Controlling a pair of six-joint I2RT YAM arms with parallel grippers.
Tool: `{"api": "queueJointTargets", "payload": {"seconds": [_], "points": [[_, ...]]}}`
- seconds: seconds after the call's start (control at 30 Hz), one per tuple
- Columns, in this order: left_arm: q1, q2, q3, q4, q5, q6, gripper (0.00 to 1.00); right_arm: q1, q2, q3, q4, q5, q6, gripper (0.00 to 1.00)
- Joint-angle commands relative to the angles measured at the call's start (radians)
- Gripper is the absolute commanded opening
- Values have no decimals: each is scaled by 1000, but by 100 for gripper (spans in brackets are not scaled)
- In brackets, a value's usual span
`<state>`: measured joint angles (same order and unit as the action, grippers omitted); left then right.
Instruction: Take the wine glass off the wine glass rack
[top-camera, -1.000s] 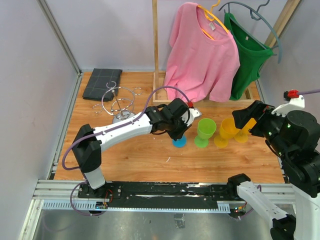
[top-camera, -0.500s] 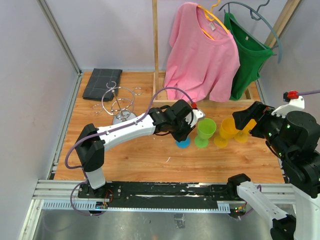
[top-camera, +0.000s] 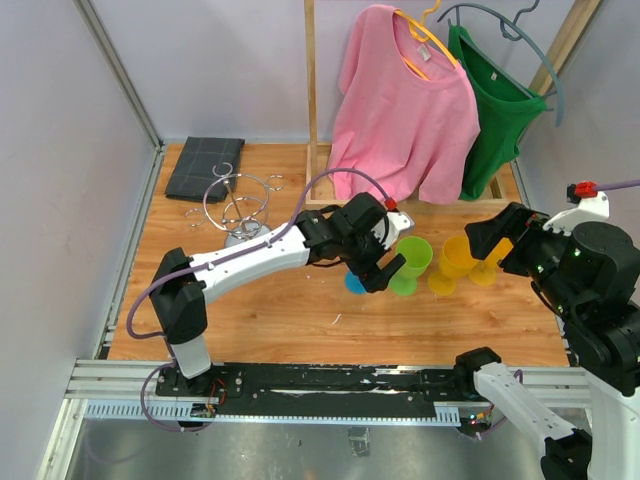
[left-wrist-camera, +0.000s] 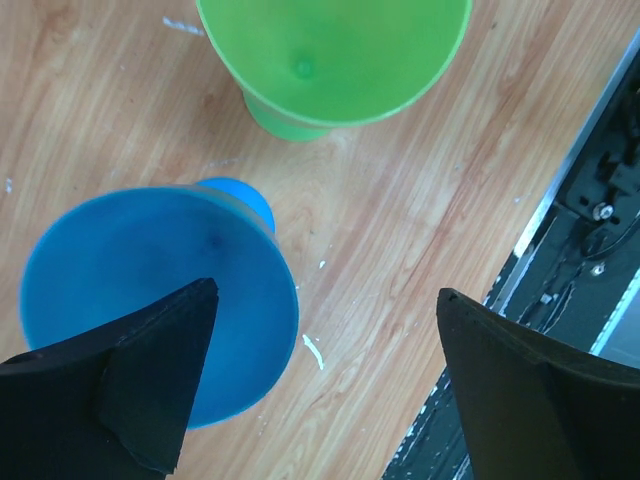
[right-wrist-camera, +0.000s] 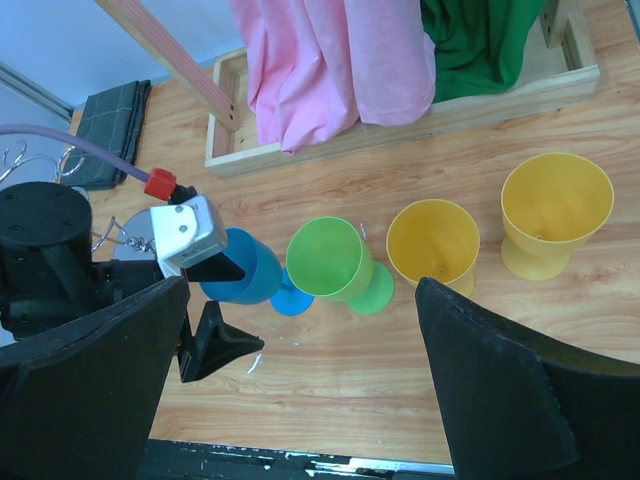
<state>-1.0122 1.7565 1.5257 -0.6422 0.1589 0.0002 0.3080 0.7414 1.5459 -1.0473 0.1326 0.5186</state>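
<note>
From above, bare wood separates the wine glass rack, rear left, from the left gripper, which hangs over the blue wine glass beside a green glass. Left wrist view: jaws wide, one finger overlapping the blue bowl, gripping nothing; the front rail is near. Right wrist view: right gripper spread wide, empty.
</note>
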Motion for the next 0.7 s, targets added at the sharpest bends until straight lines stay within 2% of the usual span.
{"api": "queueJointTargets", "payload": {"seconds": [0.0,0.17,0.33,0.5,0.67], "points": [[-11,-66,80,-12,-6,18,99,-18,2,20,29,13,-14,98],[-11,-119,120,-17,-31,37,99,-17,41,18,58,19,-23,98],[17,-179,147,26,-119,77,99,-18,118,21,132,4,-75,98],[238,-215,200,102,-96,71,99,-19,235,29,227,33,-156,98],[566,-231,276,162,-56,83,99,-48,395,70,219,138,-190,98]]}}
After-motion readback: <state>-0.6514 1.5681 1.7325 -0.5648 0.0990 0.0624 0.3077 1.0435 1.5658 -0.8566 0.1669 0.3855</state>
